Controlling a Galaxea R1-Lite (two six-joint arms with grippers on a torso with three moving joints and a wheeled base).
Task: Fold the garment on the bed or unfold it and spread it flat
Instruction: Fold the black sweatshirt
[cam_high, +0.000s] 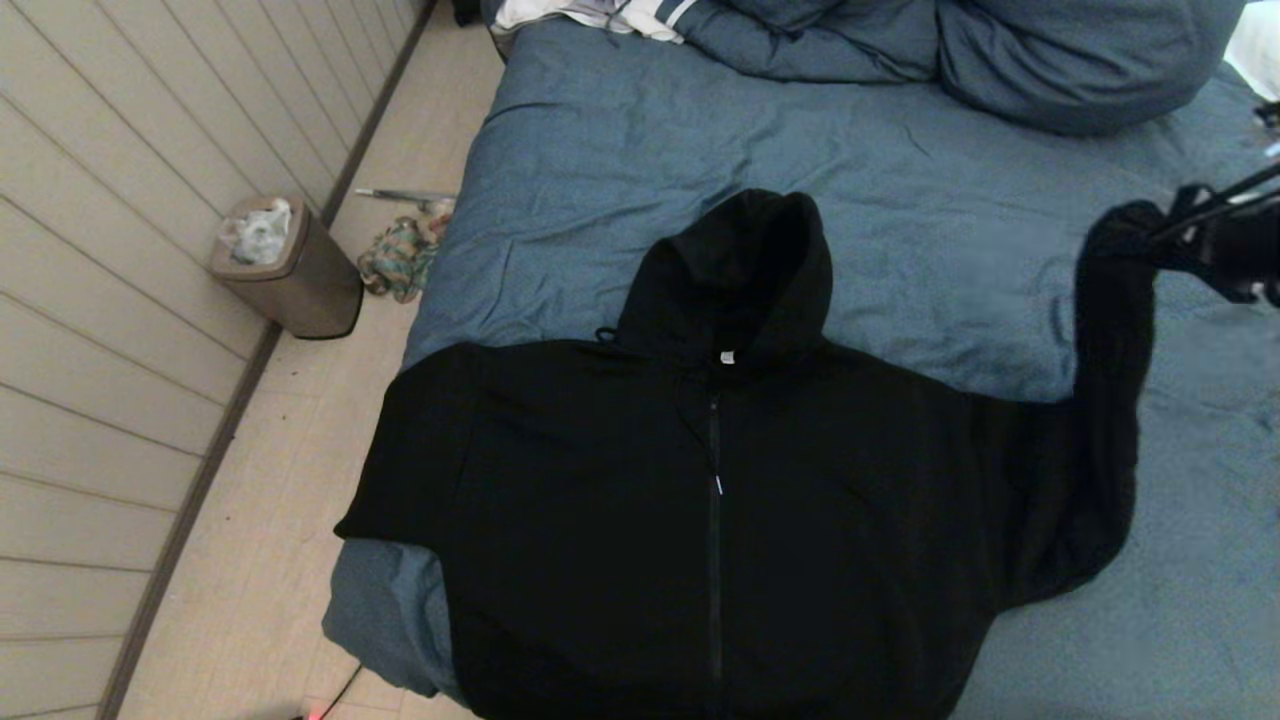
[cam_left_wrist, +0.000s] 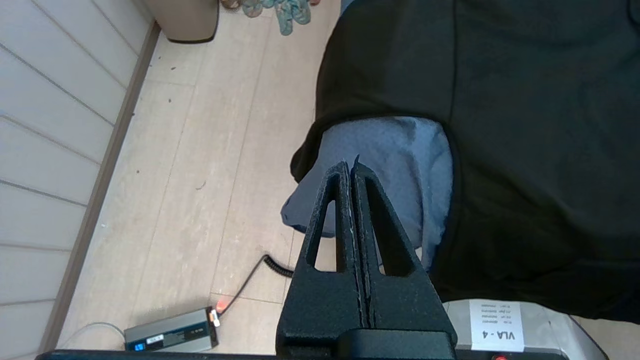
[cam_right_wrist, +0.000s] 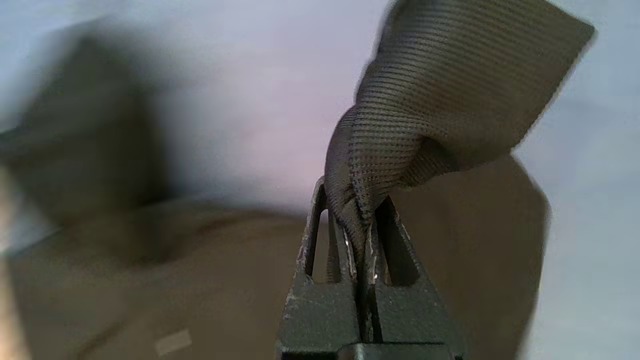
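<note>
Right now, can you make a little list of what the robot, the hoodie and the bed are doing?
garment: black hoodie, front up, zipped, on the bed
sleeve: lifted off the bed
right pincer: shut on the sleeve's ribbed cuff
left pincer: shut, empty, near the bed's corner
bin: on the floor by the wall

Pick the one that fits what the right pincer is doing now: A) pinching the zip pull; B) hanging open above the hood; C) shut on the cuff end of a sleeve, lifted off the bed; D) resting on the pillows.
C: the right pincer is shut on the ribbed sleeve cuff of the garment, raised above the bed.
</note>
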